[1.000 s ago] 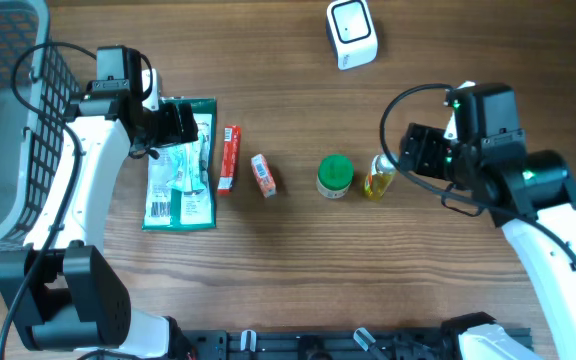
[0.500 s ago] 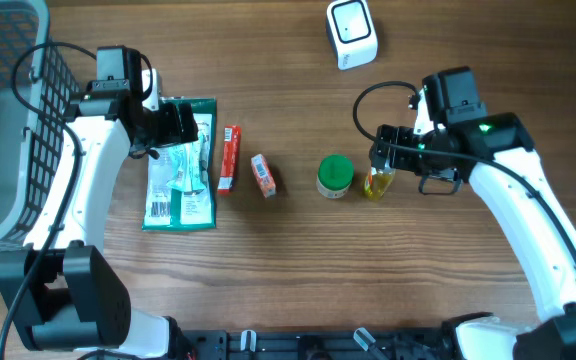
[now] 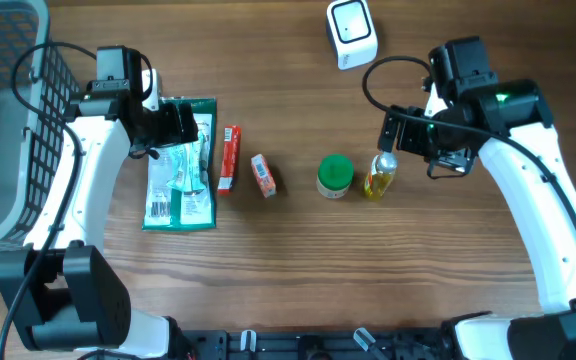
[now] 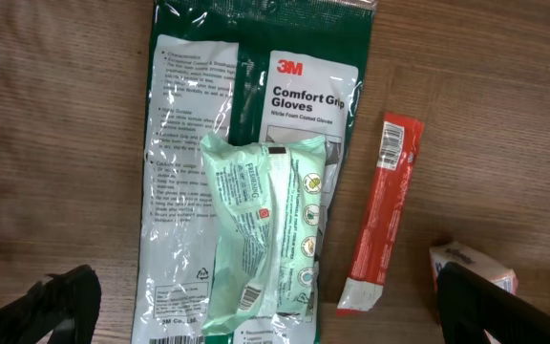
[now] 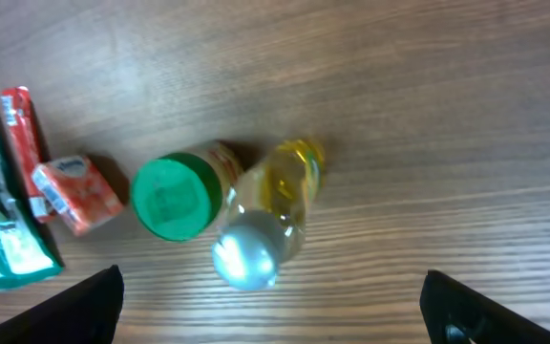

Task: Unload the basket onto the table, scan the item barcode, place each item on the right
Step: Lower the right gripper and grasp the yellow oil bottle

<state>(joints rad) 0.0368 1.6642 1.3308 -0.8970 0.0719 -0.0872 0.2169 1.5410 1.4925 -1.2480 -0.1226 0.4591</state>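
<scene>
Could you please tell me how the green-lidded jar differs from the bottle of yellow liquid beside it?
The jar has a wide green lid; the bottle has a small silvery cap. The jar is broader, the bottle slimmer. Both appear to stand upright, side by side on the wooden table.

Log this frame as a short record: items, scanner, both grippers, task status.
scanner: white, far edge of table, untouched
items, left to right: gloves pack with pale green packet on it, red stick pack, orange box, green-lidded jar, oil bottle
left gripper: open above gloves pack, empty
right gripper: open above oil bottle, empty
basket: left edge
status: nothing picked up yet
</scene>
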